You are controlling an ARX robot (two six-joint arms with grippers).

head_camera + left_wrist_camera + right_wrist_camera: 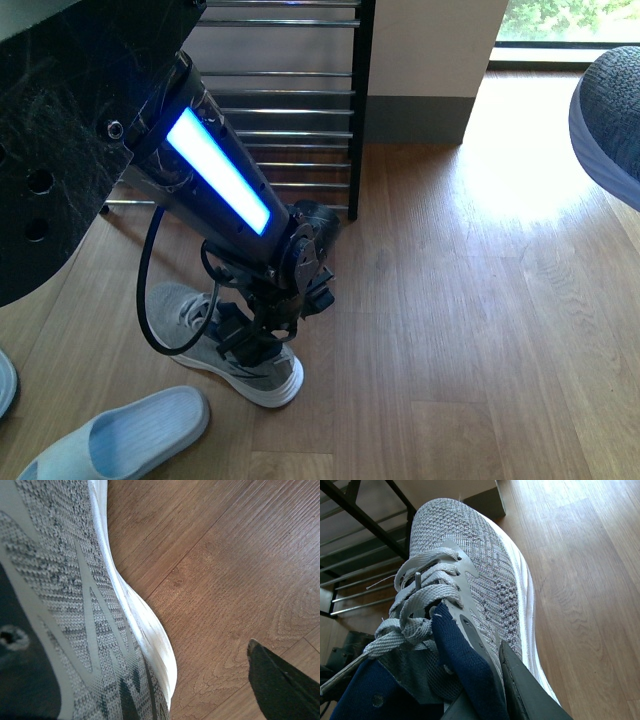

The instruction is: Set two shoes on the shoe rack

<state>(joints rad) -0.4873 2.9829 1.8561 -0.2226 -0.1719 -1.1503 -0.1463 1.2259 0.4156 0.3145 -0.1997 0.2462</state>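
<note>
One grey sneaker [232,352] lies on the wood floor in front of the shoe rack [290,100]. My left gripper [252,335] is down over its heel end, open. In the left wrist view the knit side and white sole [75,605] fill the left of the picture, and one dark fingertip [272,677] stands apart over the floor. The other grey sneaker [485,580] is lifted, with my right gripper [485,680] shut on its navy-lined collar. That sneaker's toe [610,120] shows at the right edge of the front view. The rack's rods [365,525] lie beyond its toe.
A pale blue slipper [130,435] lies on the floor near the floor sneaker. Another shoe's edge [4,382] shows at the far left. A white wall pillar [430,70] stands right of the rack. Bare wood floor [470,300] stretches to the right.
</note>
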